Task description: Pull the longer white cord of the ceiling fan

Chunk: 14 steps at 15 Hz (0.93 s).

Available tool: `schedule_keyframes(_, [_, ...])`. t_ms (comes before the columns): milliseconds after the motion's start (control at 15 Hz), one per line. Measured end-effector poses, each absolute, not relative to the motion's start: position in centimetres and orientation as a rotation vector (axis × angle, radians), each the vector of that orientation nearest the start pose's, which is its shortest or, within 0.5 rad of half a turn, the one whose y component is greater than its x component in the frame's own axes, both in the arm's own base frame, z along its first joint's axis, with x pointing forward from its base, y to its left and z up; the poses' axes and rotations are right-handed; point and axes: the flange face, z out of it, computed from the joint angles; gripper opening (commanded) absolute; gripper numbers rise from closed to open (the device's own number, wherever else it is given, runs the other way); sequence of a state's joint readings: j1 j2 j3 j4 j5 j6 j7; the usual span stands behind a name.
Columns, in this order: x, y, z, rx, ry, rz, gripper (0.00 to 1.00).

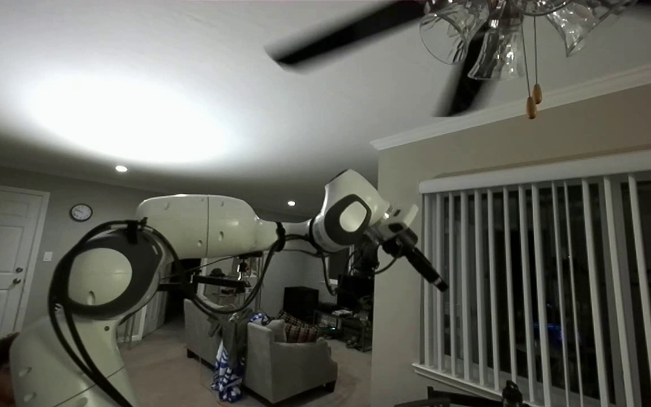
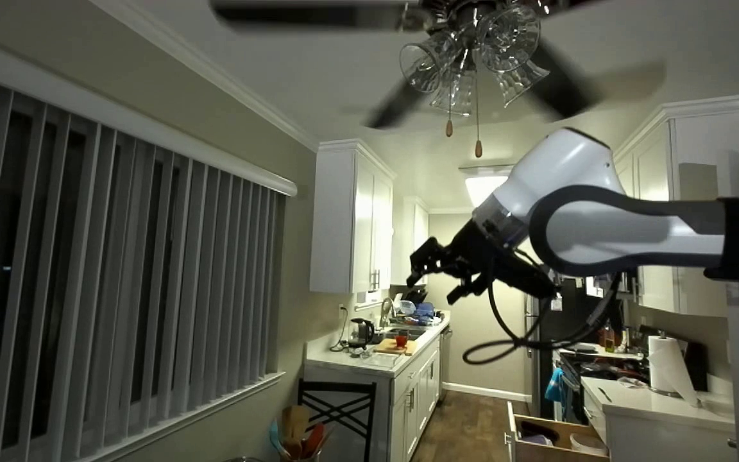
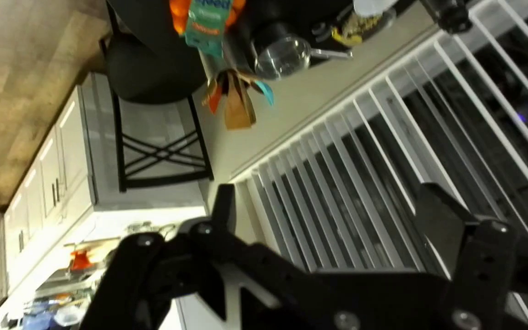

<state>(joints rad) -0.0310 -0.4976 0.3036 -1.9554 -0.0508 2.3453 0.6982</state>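
The ceiling fan hangs at the top in both exterior views, with blurred dark blades (image 1: pixel 354 34) (image 2: pixel 318 16) and glass lamp shades. Two thin cords hang below it. The longer white cord (image 1: pixel 526 68) (image 2: pixel 477 106) ends in the lower tan knob (image 1: pixel 531 107) (image 2: pixel 478 149). The shorter cord's knob (image 1: pixel 537 93) (image 2: pixel 449 128) hangs beside it. My gripper (image 1: pixel 442 282) (image 2: pixel 432 290) is well below the knobs, apart from both cords. It points downward at a slant. In the wrist view its fingers (image 3: pixel 327 189) are wide apart with nothing between them. The fan and cords are out of the wrist view.
Window blinds (image 1: pixel 529 282) (image 2: pixel 151 276) (image 3: pixel 360 183) stand beside the gripper. A black chair (image 2: pixel 337 410) (image 3: pixel 158 156) and utensils (image 3: pixel 239 103) are below. White cabinets (image 2: pixel 350 218) and an open drawer (image 2: pixel 555 449) are in the kitchen. A person's head (image 1: pixel 0 367) shows near the arm's base.
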Motion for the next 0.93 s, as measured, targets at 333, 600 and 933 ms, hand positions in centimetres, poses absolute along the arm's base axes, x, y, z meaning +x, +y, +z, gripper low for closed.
schedule_keyframes(333, [41.3,15.2,87.3,-2.393,0.676,-1.566,1.00])
schedule_keyframes(600, [42.9,13.6,90.0,-2.250,0.819,-1.825,1.00])
schedule_keyframes(933, [43.8,13.2,89.6,-2.243,0.843,-1.838,1.00])
